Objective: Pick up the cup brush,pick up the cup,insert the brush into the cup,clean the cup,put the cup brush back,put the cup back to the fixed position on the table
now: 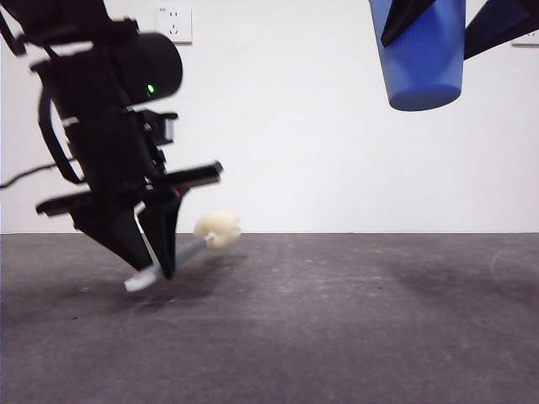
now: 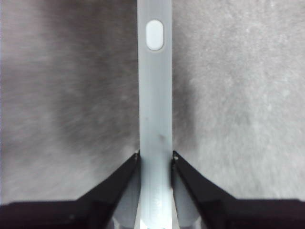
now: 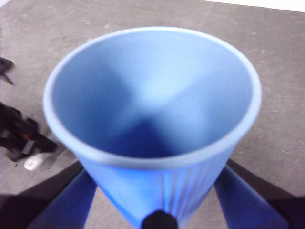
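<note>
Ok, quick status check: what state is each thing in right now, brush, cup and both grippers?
cup brush: gripped by its handle, tilted, sponge head off the table
cup: held high above the table, upright, nothing inside
left gripper: shut on the cup brush, low near the table
right gripper: shut on the cup, raised

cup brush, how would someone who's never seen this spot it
Low over the dark table, the left pincer grips the cup brush. It is a slim grey stick with a lumpy cream sponge head, unlike the blue cup held high.
</note>
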`<state>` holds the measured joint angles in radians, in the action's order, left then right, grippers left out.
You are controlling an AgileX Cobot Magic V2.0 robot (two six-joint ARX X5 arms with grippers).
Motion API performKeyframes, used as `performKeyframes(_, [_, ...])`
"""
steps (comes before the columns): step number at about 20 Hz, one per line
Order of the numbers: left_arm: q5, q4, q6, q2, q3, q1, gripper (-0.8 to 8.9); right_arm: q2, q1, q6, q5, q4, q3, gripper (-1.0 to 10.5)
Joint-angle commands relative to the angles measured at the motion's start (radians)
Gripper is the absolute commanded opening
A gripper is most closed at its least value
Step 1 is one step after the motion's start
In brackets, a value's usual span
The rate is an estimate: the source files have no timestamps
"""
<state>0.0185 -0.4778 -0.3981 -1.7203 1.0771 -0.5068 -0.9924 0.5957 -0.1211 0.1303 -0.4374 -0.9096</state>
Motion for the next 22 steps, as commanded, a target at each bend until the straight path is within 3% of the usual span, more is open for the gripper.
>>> performKeyframes(1, [0.002, 0.03, -0.029, -0.047, -0.012, -0.018, -0.09, 0.0, 0.001, -0.013, -0.001, 0.01, 0.001, -0.2])
performKeyframes(8, [-0.039, 0.05, -0.071, -0.071, -0.012, -0.045, 0.3, -0.003, 0.001, -0.021, -0.001, 0.009, 0.001, -0.2])
performKeyframes(11, [-0.004, 0.046, -0.077, -0.071, -0.011, -0.048, 3.06, -0.019, 0.001, -0.021, -0.001, 0.009, 0.001, -0.2])
performKeyframes(15, [0.018, 0.034, -0.067, -0.055, -0.011, -0.048, 3.22, -0.1, 0.001, -0.025, -0.002, 0.063, 0.012, -0.2])
performKeyframes(20, [0.018, 0.006, -0.013, 0.04, -0.011, -0.048, 3.22, -0.238, 0.0, 0.008, -0.005, 0.278, 0.059, -0.2])
performKeyframes(22, [0.02, -0.02, 0.014, 0.105, -0.011, -0.048, 3.22, -0.294, -0.008, 0.018, -0.049, 0.389, 0.09, -0.2])
